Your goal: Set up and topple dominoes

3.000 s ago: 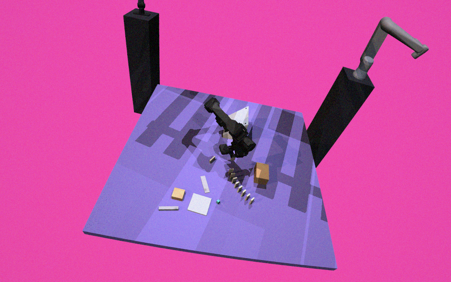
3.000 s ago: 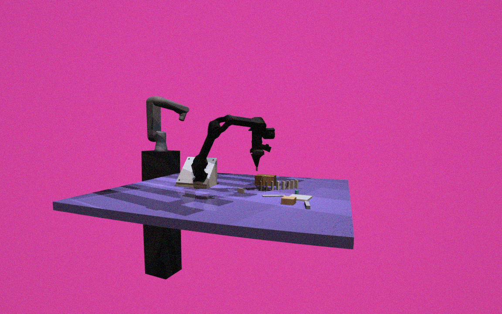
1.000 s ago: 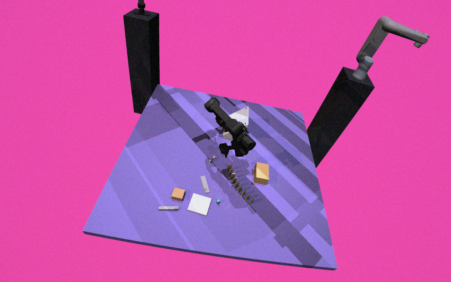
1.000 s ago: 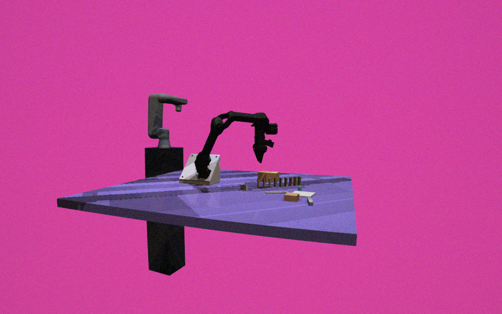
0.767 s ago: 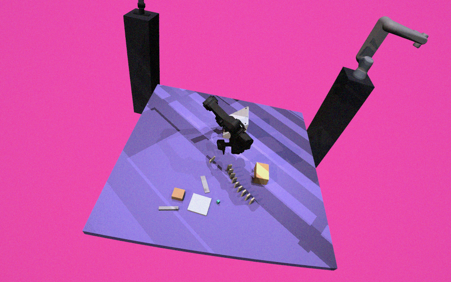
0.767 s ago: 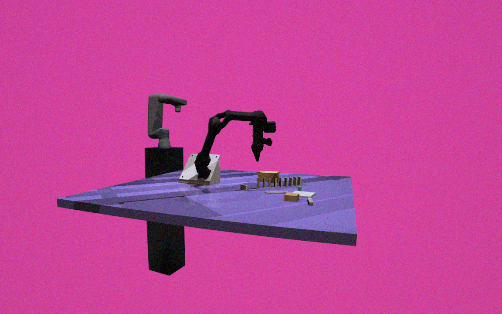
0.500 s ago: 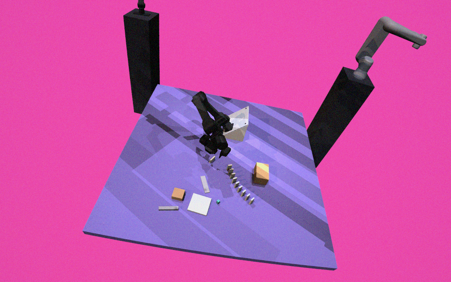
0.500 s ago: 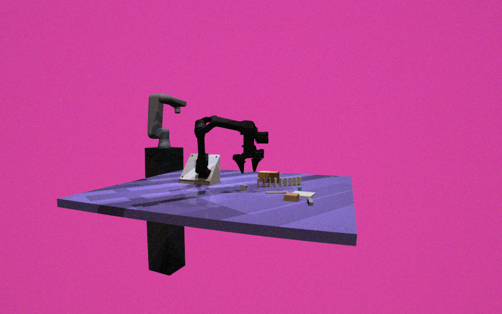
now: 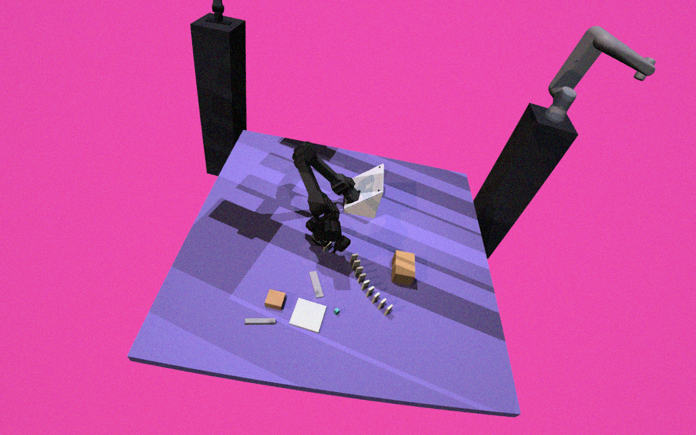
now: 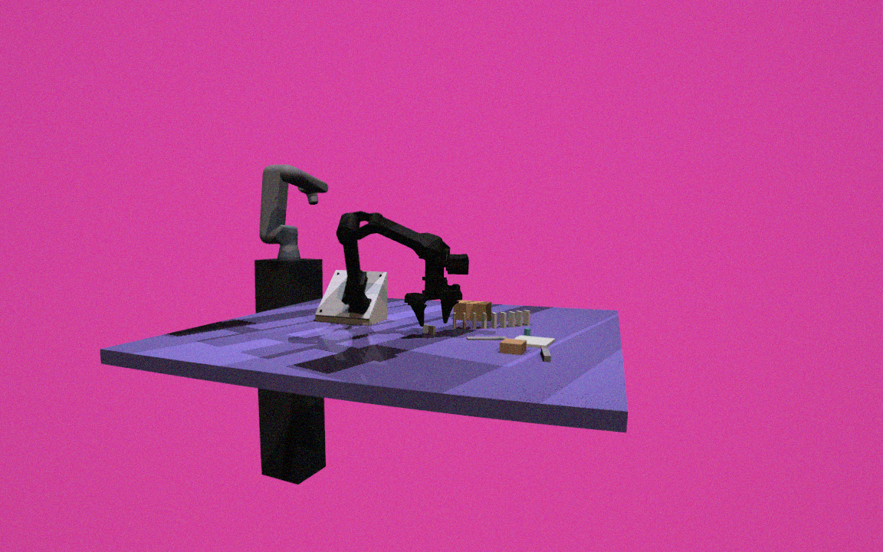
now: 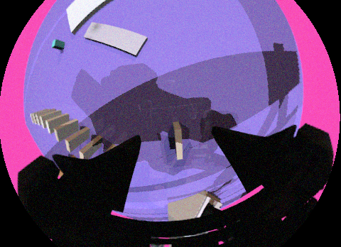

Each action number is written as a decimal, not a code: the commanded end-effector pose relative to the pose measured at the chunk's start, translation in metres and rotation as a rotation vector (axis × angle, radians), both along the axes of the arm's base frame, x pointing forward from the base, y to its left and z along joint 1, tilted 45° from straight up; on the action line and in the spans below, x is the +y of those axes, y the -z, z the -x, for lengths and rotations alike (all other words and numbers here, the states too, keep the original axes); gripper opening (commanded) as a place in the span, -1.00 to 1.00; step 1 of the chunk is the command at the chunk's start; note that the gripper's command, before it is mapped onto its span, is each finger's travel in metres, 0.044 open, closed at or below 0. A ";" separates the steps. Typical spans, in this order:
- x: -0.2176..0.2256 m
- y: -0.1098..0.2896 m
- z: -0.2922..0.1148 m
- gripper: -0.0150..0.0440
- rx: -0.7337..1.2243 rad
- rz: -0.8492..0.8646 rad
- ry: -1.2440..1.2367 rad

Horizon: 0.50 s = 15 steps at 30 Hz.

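Gripper: the gripper (image 10: 434,317) is spread wide with nothing between its fingers; it is lowered close to the tabletop (image 9: 188,302), over a loose domino.
Loose domino: a single domino (image 11: 178,140) is seen between the two dark fingertips in the wrist view, touched by neither; in the exterior view it (image 10: 428,330) lies on the tabletop just below the gripper, apart from the row.
Row: a line of standing dominoes (image 9: 370,292) is set near the gripper, its closest end just beside it; the same row (image 11: 62,128) is seen at the left of the wrist view.
Cardboard box: a brown box (image 9: 403,267) is placed beside the row, on the side away from the flat pieces.
Other items: an orange block (image 9: 275,298), a white square plate (image 9: 307,314), two grey bars (image 9: 316,284) (image 9: 260,321) and a small teal cube (image 9: 336,310) are spread on the tabletop, well apart from the gripper.
Arm: the black arm (image 9: 312,183) is mounted on a pale wedge base (image 9: 373,181).
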<state>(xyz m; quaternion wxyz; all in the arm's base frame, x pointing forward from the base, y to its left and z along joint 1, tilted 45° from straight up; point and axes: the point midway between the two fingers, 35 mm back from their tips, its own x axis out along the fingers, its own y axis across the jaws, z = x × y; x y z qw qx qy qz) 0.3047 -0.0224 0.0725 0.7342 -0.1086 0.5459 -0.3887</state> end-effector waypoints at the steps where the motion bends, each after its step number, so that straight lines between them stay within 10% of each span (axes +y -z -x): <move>1: -0.008 0.007 0.001 1.00 0.002 0.007 -0.006; 15: -0.018 0.017 0.000 1.00 0.002 0.008 -0.006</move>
